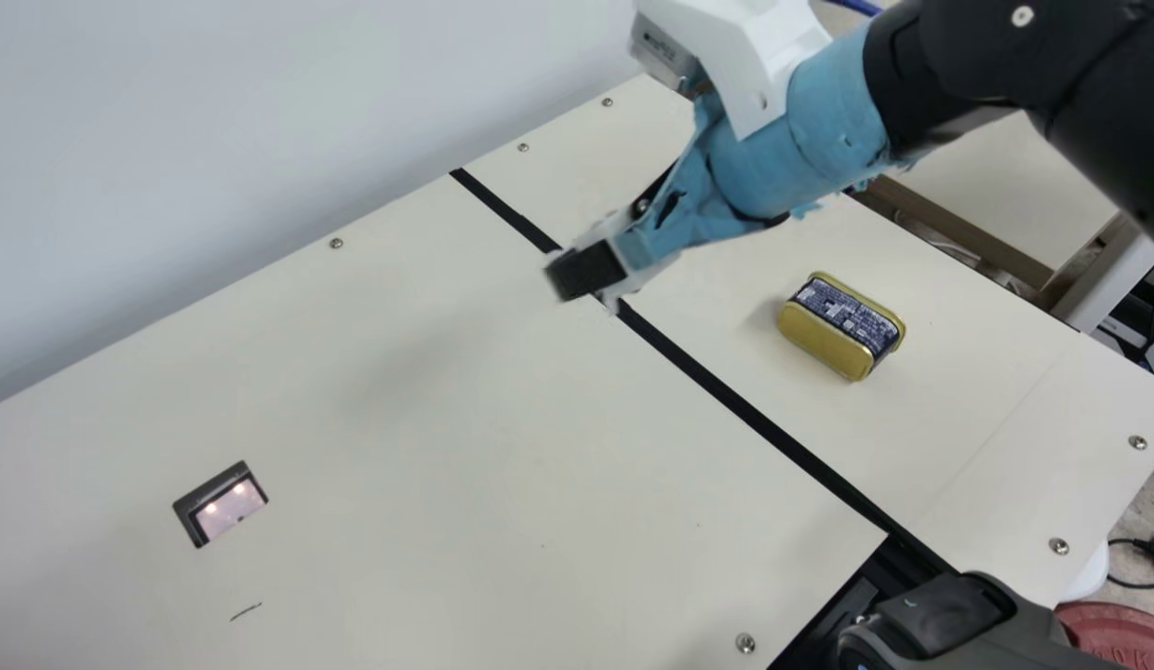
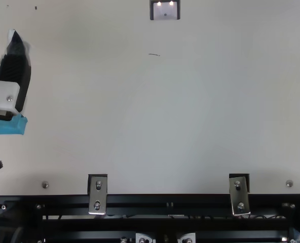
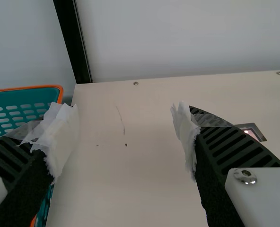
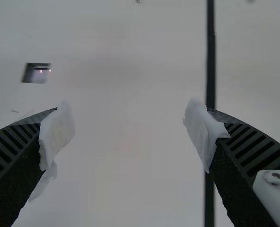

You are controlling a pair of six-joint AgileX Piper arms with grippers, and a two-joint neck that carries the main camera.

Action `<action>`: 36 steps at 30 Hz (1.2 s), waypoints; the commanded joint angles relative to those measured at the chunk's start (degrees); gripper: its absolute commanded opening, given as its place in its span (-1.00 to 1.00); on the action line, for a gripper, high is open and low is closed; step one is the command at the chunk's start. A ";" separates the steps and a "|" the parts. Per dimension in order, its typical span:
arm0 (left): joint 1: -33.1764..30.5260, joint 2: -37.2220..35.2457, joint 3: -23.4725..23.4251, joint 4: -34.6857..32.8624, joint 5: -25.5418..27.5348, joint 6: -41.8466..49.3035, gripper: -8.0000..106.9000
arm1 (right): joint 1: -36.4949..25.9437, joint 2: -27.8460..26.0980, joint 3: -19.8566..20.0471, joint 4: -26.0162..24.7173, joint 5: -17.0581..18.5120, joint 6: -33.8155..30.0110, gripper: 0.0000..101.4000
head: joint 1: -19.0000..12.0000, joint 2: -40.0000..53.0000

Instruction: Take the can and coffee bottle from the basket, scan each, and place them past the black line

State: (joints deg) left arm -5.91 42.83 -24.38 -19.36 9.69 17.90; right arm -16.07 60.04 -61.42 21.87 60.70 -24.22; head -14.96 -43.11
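A gold can with a dark printed label (image 1: 839, 326) lies on its side beyond the black line (image 1: 726, 386), on the line's right in the main view. Above the line, left of the can, hovers my right gripper (image 1: 588, 268); in its wrist view the right gripper (image 4: 129, 120) is open, bare table between the fingers. At the top view's left edge is my left gripper (image 2: 14, 43). The left wrist view has the left gripper (image 3: 126, 123) open and holding nothing, beside the teal basket (image 3: 33, 99) with its orange rim. The scanner window (image 1: 231, 507) is set into the table.
A wall (image 1: 261, 121) borders the table's far side. Near the main view's lower right corner a dark grey device (image 1: 959, 623) stands by the table edge. Metal brackets (image 2: 98, 195) and a black rail (image 2: 165, 201) run along the near edge in the top view.
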 commanded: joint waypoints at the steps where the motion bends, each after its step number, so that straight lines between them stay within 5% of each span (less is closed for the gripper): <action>1: 0.00 0.00 0.00 0.00 0.00 0.00 0.71 | 2.00 -2.15 0.46 6.02 1.07 1.83 1.00 | -1.37 -1.30; 8: 0.00 0.00 0.00 0.00 0.00 0.00 0.71 | 6.93 -7.97 1.51 14.34 4.77 7.85 1.00 | -1.37 -1.30; 19: 0.00 0.00 0.00 0.00 0.00 0.00 0.71 | 15.09 -16.30 2.65 16.18 9.20 20.83 1.00 | -1.37 -1.30; 20: 0.00 0.00 0.00 0.00 0.00 0.00 0.71 | 12.90 -15.26 2.37 17.10 9.36 17.55 1.00 | -1.37 -1.30; 36: 0.00 0.00 0.00 0.00 0.00 0.00 0.71 | 15.16 -16.66 2.67 16.38 9.27 21.05 1.00 | 0.75 0.33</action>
State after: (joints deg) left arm -5.91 42.83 -24.38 -19.36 9.69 17.90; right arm -0.91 43.38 -58.75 38.26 69.97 -3.18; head -14.37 -43.11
